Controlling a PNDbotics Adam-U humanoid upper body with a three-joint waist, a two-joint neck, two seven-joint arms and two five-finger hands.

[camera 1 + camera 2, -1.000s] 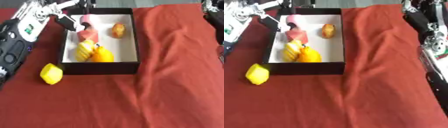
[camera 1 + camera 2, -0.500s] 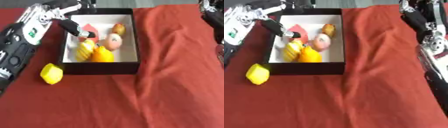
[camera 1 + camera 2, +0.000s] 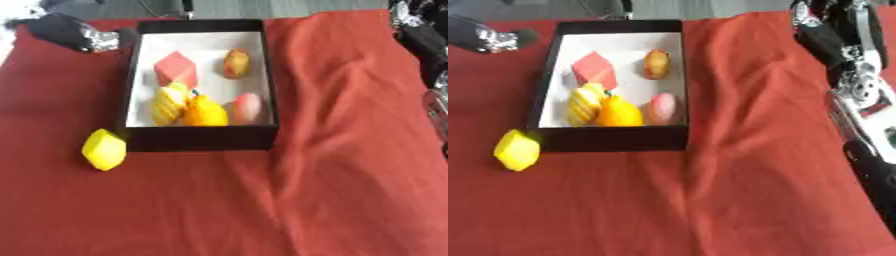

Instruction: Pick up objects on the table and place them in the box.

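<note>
A black box with a white floor stands on the red cloth. In it lie a red cube, a yellow-brown fruit, a yellow striped piece, an orange fruit and a pink fruit. A yellow block lies on the cloth outside the box's front left corner. My left hand shows as a black and silver blur beyond the box's far left corner, clear of everything. My right arm shows along the right edge.
The red cloth covers the table, with a long fold running down just right of the box. My right arm takes up the far right strip. A cable shows behind the box at the top edge.
My left hand let go of the pink fruit in the box and drew back to the upper left. The pink fruit rolled toward the front wall, beside the orange fruit.
</note>
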